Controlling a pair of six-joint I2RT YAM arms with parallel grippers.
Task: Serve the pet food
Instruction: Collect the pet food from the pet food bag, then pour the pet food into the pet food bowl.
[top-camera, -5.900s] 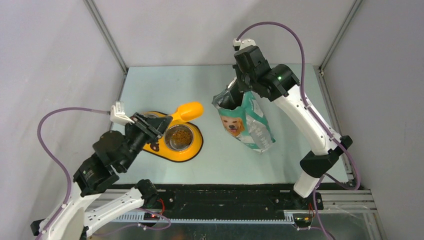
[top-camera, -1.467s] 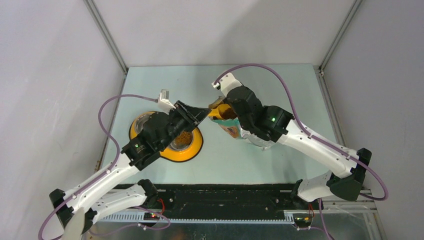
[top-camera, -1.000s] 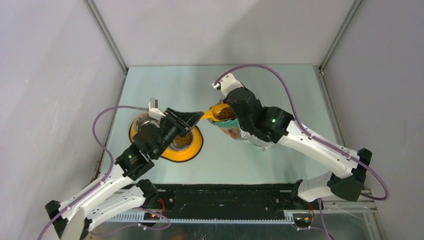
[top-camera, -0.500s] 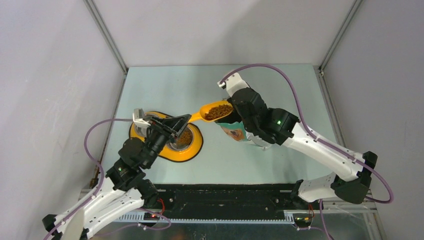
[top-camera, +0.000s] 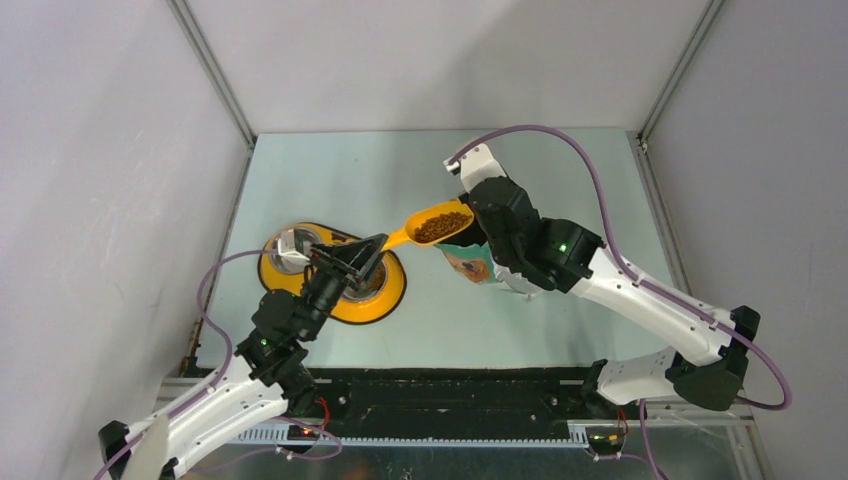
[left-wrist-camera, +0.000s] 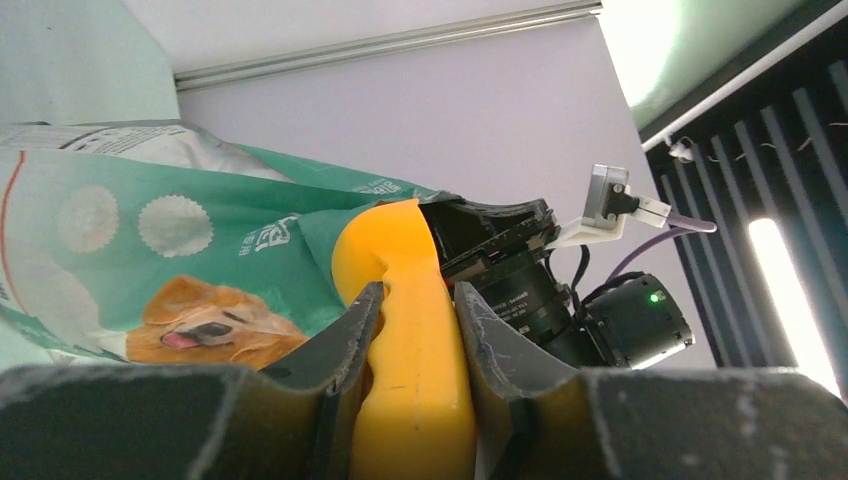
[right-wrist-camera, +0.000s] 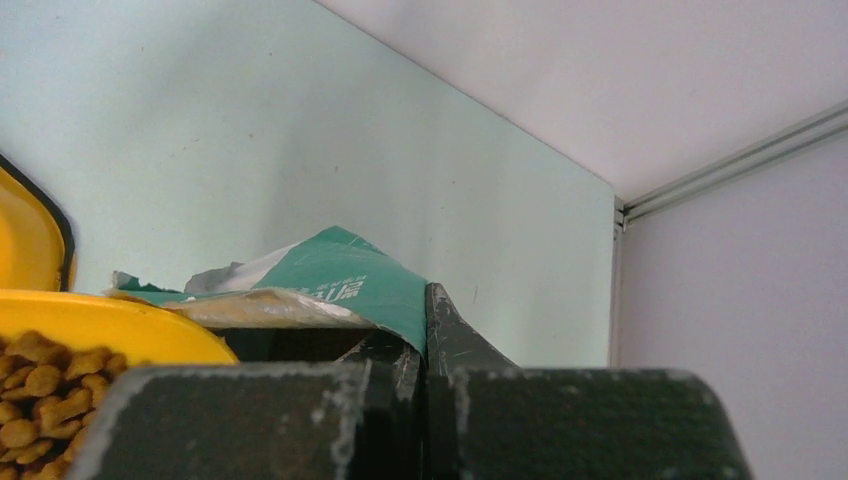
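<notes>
1. From above: the left end effector (top-camera: 371, 248) clamps the scoop (top-camera: 408, 232); the pet food (top-camera: 438, 226) sits in it mid-tabletop (top-camera: 330, 170), short of the feeder (top-camera: 392, 291). Pouring is not yet done.
2. Left wrist: both fingers squeeze the orange handle.
3. Right wrist: the right end effector (right-wrist-camera: 421, 340) is pinched together on the bag (right-wrist-camera: 345, 275) rim.

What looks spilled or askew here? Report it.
Nothing stands out. No kibble lies loose on the table. The left hand clamps the full scoop by its handle; the right hand pinches the bag at its top edge.
</notes>
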